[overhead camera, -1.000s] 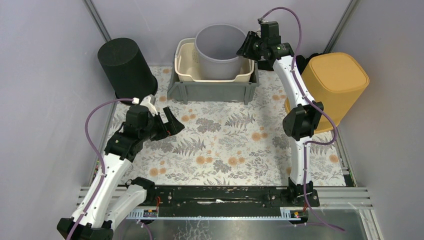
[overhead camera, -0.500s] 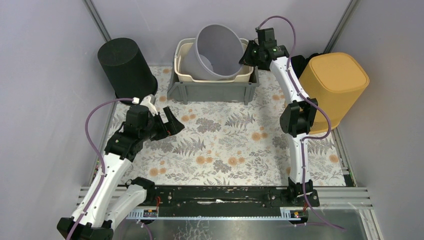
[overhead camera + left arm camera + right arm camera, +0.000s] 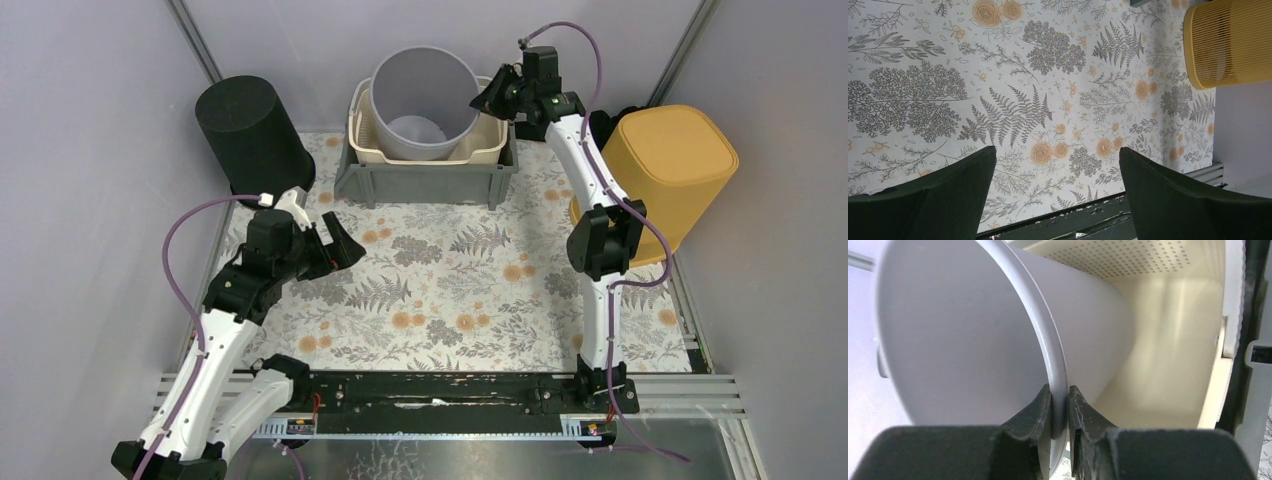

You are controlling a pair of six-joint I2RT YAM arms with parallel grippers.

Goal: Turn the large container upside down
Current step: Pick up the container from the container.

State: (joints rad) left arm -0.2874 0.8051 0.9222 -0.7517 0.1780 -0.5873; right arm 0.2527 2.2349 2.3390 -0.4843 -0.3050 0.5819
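Nearest the bases, the left gripper (image 3: 1055,152) hangs over the patterned table (image 3: 450,290) with its fingers spread wide and nothing between them. It has barely shifted over the last second and takes no part so far.

The change is at the far edge. A second ago the right gripper (image 3: 1059,390) stood parted just beside the bucket (image 3: 420,95), which sat upright in the cream basket (image 3: 365,145) inside the grey crate (image 3: 420,185). Now its fingers are pressed onto the bucket's right-hand rim, one inside the wall and one outside, as the wrist view shows plainly. With that pinch the bucket has been rocked: half a second ago it leaned over, and now it has slid a little to the left, its mouth still facing up and its floor visible from above. Its base is still down inside the basket.

So the grasp looks made and the turning has only begun. Next, I judge, the bucket must be lifted clear of the basket's walls before the wrist rolls it over. A thin rim held at one point may twist or slip as the load swings.
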